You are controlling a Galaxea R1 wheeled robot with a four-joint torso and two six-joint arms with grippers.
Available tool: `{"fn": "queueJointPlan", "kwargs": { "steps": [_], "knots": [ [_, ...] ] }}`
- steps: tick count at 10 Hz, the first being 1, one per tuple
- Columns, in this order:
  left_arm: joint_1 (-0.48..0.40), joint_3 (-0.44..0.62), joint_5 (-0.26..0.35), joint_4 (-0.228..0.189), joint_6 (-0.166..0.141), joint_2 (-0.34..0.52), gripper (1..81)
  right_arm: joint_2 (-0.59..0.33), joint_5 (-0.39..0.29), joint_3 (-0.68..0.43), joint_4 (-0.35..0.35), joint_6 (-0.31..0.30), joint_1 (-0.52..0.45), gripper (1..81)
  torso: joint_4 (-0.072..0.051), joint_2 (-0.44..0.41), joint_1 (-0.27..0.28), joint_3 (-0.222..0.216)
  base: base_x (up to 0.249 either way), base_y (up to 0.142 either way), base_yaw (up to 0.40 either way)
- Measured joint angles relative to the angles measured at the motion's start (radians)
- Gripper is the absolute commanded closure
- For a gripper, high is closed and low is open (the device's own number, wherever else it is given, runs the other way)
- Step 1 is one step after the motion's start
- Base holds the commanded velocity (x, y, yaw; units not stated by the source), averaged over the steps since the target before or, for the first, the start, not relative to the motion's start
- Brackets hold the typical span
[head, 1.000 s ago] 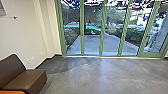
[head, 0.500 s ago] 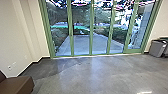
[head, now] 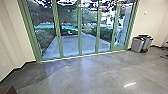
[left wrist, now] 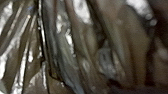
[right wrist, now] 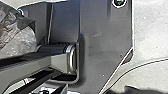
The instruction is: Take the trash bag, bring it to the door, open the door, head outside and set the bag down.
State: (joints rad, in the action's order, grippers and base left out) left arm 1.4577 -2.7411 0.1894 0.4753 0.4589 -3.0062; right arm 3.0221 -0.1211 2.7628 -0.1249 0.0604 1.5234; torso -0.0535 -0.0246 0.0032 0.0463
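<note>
Trash bag (left wrist: 62,46) close against left wrist camera. Both grippers: opening and hold, cannot tell. Risk: slack plastic snags on green door frame (head: 119,47) if approach runs tight.

The grey floor (head: 95,72) is darkened by a patch (head: 32,73) on the left (a bright glint (head: 129,84) is caught farther right); bins (head: 137,45) are grouped on it, and a brown seat (head: 7,90) is partly seen.
</note>
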Motion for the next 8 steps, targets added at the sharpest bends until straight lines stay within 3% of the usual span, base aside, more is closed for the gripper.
{"fn": "queueJointPlan", "kwargs": {
  "steps": [4,8],
  "knots": [
    [0.000,0.000,0.000,0.000,0.000,0.000,81.1,0.002,0.000,0.000,0.000,0.000,0.000,1.0,0.000,0.000,0.000,0.000,0.000,0.000,-0.221],
    [-0.001,0.000,-0.001,0.000,0.000,0.000,81.1,0.003,-0.001,0.000,0.000,0.000,0.001,1.0,0.000,0.000,0.000,0.000,0.000,0.000,-0.064]
  ]
}}
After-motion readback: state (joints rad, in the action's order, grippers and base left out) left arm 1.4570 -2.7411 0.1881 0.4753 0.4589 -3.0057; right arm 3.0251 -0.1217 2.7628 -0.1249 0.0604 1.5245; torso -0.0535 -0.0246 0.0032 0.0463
